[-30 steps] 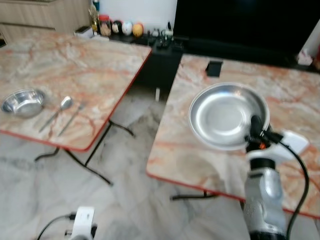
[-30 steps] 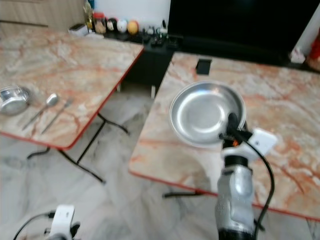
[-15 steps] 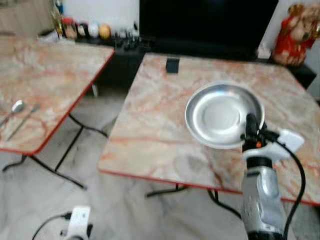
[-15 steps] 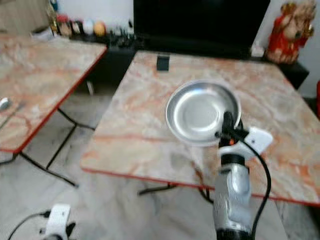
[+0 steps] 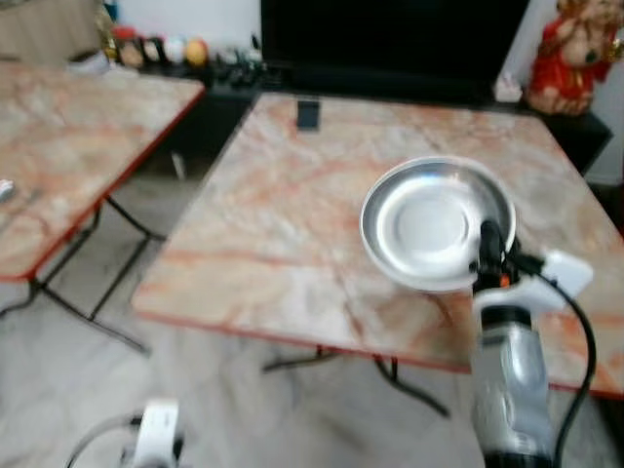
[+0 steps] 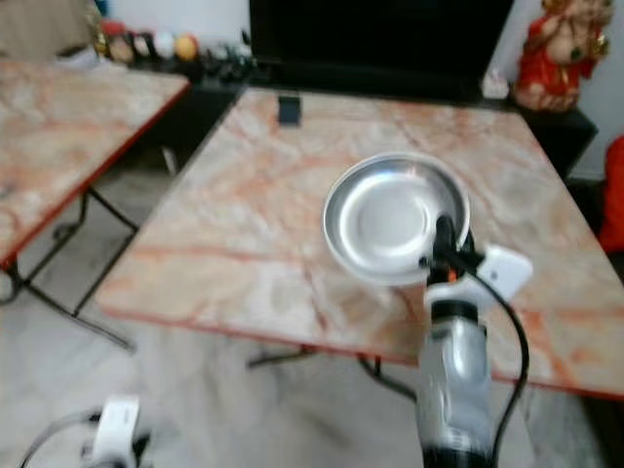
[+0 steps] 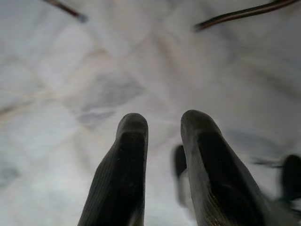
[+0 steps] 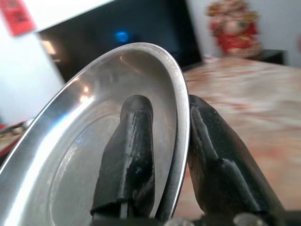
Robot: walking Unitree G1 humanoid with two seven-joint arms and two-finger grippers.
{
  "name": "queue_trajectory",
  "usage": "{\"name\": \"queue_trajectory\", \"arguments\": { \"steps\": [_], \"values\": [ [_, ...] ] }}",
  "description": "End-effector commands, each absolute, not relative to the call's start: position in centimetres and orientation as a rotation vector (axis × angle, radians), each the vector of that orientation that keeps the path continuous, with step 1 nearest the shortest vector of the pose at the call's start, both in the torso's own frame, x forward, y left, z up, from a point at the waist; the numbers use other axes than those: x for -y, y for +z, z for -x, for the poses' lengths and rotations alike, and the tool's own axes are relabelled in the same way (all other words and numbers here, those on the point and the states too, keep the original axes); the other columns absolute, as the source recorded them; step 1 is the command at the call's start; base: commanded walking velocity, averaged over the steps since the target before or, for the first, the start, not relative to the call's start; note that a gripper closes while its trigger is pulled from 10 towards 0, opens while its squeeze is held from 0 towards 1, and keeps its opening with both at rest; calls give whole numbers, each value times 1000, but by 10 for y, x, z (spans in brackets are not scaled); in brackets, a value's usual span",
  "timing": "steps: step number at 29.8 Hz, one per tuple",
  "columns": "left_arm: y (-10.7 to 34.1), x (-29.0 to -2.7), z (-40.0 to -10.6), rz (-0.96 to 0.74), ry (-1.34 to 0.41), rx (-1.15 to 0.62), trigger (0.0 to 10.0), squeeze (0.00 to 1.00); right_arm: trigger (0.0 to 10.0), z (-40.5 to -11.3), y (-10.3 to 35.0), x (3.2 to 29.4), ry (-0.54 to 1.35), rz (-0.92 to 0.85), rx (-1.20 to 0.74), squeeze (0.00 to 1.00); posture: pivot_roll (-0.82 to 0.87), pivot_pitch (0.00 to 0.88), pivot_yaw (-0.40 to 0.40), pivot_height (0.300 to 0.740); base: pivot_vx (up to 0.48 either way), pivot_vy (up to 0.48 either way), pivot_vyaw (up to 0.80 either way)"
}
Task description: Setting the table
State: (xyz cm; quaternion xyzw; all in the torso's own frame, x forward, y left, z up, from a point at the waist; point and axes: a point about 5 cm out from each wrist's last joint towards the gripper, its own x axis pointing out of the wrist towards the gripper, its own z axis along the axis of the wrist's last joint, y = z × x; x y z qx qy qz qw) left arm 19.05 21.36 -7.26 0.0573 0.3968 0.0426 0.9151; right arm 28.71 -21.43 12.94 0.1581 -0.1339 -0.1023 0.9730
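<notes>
Silver plate (image 5: 429, 222) over orange-veined marble table (image 5: 283, 224) (red-edged), black pincer fingers (image 8: 134, 155).

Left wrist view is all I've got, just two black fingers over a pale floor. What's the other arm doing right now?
Observer: The right gripper is pinching the rim of a steel plate, one finger inside the dish and one behind it.
Operator: Is that plate over a table?
Observer: Yes, it is held up in front of the marble-patterned table with a red edge.
Operator: Anything already on that table?
Observer: A small dark object lies near the far edge; it is too blurred to identify.
Operator: And my left arm, where is it?
Observer: The left gripper hangs well above the floor, with a gap between its fingers and nothing in them.
</notes>
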Motion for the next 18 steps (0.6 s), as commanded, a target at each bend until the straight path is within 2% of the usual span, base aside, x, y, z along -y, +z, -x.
{"name": "queue_trajectory", "arguments": {
  "steps": [1, 9, 13, 18],
  "values": [
    [-72, -222, -189, -136, 94, -826, 10000, 0, 10000, -290, 137, 210, -187, -327, 301, 0, 27, 0, -47, 724, 0, 0, 0],
    [-70, -226, -190, -146, 85, -828, 10000, 0, 10000, -291, 138, 212, -196, -330, 298, 0, 19, 0, -43, 724, 0, 0, 0],
    [-69, -229, -191, -230, 32, -830, 10000, 0, 10000, -291, 138, 214, -204, -327, 300, 0, 18, 0, -40, 724, 0, 0, 0],
    [-67, -240, -189, -259, 35, -829, 10000, 0, 10000, -285, 131, 227, -220, -269, 276, 0, 21, 0, -33, 724, 0, 0, 0]
  ]
}}
